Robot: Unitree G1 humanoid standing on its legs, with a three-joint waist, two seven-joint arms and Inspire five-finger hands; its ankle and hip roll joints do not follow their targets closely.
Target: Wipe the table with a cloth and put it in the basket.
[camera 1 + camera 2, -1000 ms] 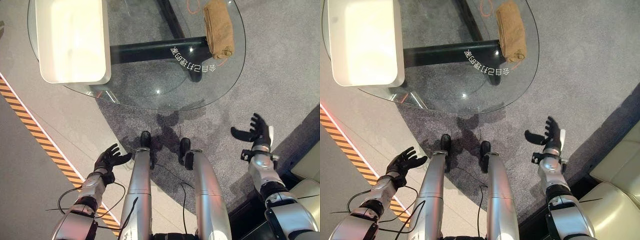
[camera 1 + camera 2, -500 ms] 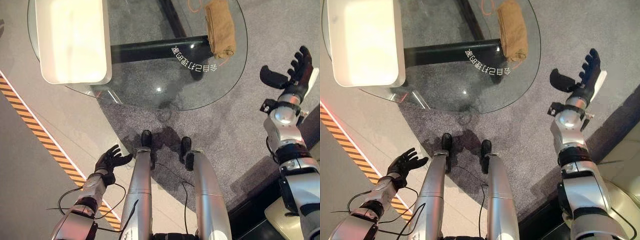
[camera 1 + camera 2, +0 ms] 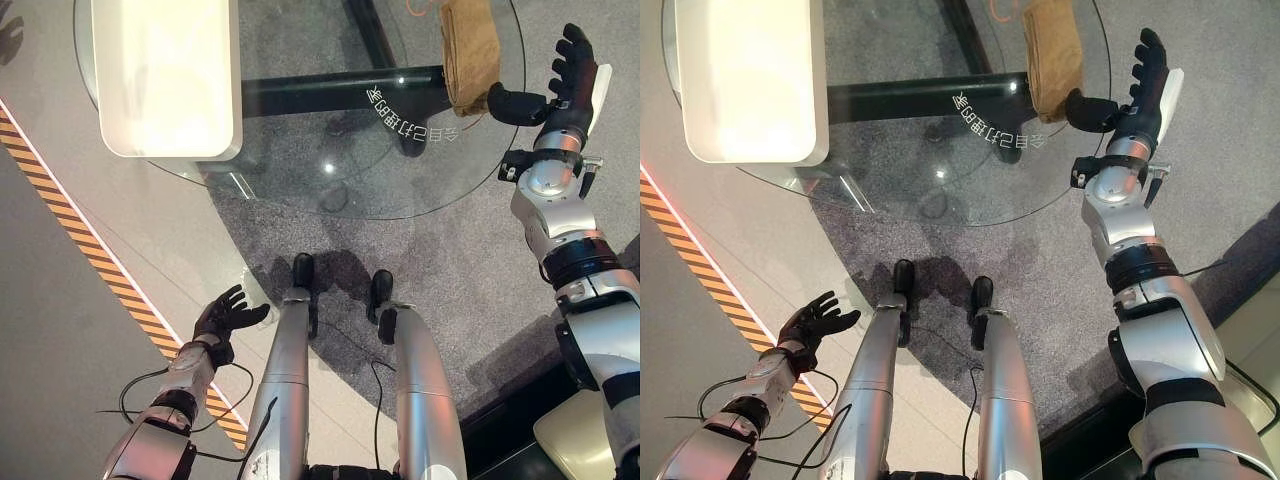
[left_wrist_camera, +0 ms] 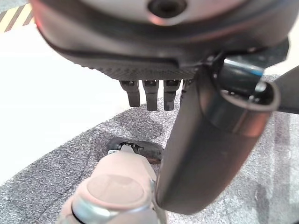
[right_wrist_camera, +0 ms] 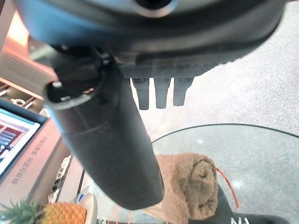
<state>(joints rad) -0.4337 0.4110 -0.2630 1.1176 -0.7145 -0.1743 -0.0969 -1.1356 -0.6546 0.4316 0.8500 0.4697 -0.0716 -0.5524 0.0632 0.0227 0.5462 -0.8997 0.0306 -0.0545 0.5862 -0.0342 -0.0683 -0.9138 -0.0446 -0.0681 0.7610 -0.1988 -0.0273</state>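
At the worktop's right edge, the right hand hangs with fingers straight and thumb spread, holding nothing, just beside the rolled tan cloth. That cloth lies untouched on the round glass worktop; wiping looks not yet begun. Well apart sits the white rectangular basket. Low down, the left hand hangs relaxed, released.

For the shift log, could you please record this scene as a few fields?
cloth: brown, rolled, on the glass table's right side
table: round, glass
basket: white, on the table's left side
right hand: open, raised beside the cloth, apart from it
left hand: open, low beside the left leg
wiping: not started
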